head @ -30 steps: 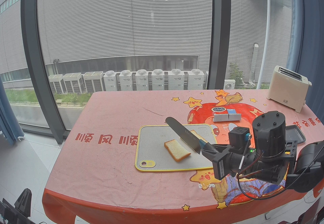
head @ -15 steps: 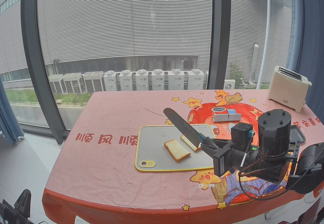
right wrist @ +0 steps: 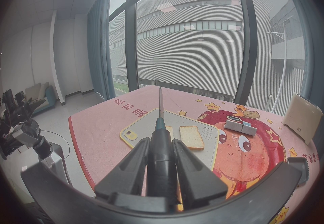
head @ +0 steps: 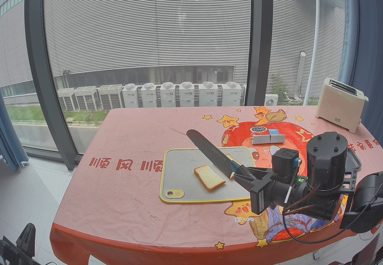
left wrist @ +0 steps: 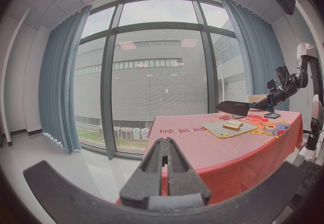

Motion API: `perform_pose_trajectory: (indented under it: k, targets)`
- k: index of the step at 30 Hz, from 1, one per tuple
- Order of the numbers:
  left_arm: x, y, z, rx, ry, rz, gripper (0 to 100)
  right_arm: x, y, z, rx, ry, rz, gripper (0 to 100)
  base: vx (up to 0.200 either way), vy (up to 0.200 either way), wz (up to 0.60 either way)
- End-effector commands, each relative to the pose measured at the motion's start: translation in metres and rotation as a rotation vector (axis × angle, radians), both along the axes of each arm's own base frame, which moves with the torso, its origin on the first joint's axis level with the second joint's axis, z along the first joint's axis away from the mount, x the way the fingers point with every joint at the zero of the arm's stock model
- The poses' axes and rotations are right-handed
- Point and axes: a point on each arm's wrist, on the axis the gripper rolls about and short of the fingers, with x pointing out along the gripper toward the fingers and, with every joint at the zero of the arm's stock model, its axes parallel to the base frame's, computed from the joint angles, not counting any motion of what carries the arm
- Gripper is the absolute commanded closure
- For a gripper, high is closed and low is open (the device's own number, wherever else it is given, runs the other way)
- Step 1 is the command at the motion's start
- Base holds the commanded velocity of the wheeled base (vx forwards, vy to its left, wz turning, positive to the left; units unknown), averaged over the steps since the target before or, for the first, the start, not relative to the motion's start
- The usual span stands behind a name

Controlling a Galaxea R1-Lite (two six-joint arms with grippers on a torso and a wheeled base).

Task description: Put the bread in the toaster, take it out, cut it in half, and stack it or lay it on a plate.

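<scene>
Found on cutting board (head: 179, 188): bread (head: 209, 177) in two halves, lying flat, side by side. Judged light, soft, crumbly (crust likely brittle); best pinched gently at edges. Right gripper (right wrist: 161, 148) clamped on knife (head: 209, 153) handle; left gripper (left wrist: 165, 154) closed, empty.

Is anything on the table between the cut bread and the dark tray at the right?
Nothing visible lies between the bread halves and the tray; the small white block sits farther back. The right gripper is shut on the knife.
</scene>
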Motion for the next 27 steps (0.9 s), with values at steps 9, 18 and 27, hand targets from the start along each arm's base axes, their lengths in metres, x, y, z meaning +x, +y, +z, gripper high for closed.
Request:
perform_pose_trajectory:
  k: [9, 18, 27]
  targets:
    - [0.0011, 0.0, -0.0045, 0.0, 0.014, 0.0, 100, -0.0003, -0.0007, 0.0006, 0.003, -0.001, 0.002, 100, 0.0, 0.0, 0.0]
    - [0.0011, 0.0, -0.0045, 0.0, 0.014, 0.0, 100, 0.0015, -0.0006, -0.0017, -0.002, 0.005, -0.005, 100, 0.0, 0.0, 0.0]
    - [0.0011, 0.0, -0.0045, 0.0, 0.014, 0.0, 100, 0.0013, -0.0003, -0.0002, 0.003, 0.001, -0.005, 100, 0.0, 0.0, 0.0]
